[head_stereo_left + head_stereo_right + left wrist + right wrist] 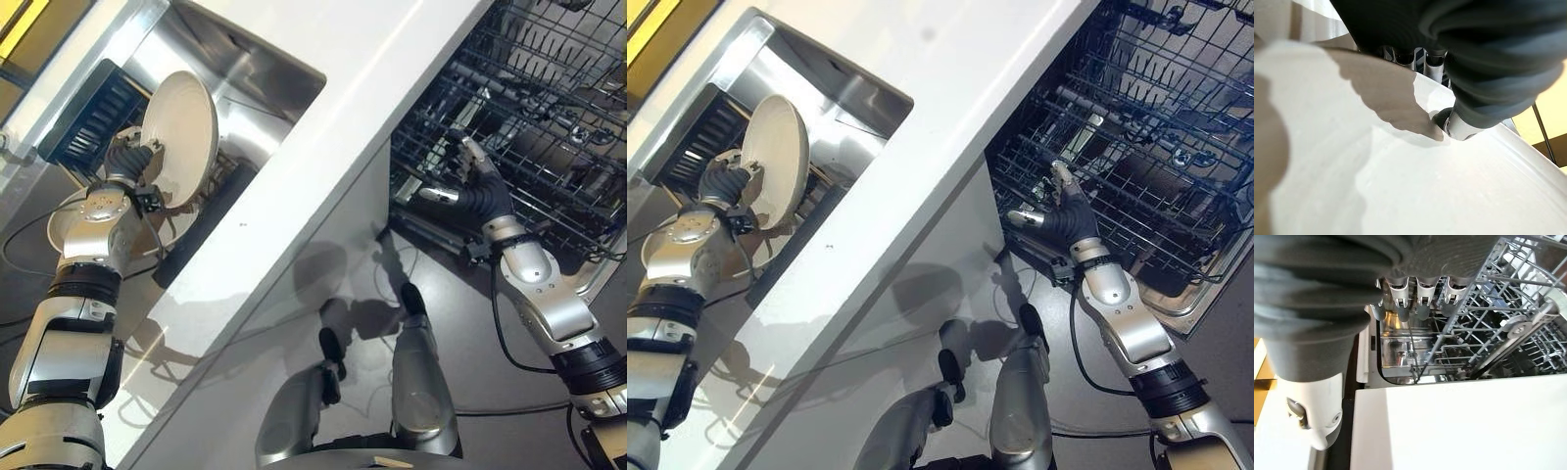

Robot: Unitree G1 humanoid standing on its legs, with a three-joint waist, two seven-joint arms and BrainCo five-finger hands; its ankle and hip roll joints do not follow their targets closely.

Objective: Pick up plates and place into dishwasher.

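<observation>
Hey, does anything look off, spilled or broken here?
Nothing stands out. The left hand holds a whole, clean-looking plate on edge over the sink, and the right hand rests open at the dishwasher rack. No spills or damage show.

- A white countertop (323,186) runs as a broad band from the 1 o'clock corner of the head views down to about 7 o'clock; its top is bare white.
- A steel sink (230,83) is sunk into the countertop at about 10 o'clock.
- Inside the sink at about 10 o'clock sits a dark dish rack (93,117).
- At 2 o'clock, just past the countertop's edge, a dark wire dishwasher rack (549,108) is pulled out over the grey floor (470,333).
</observation>
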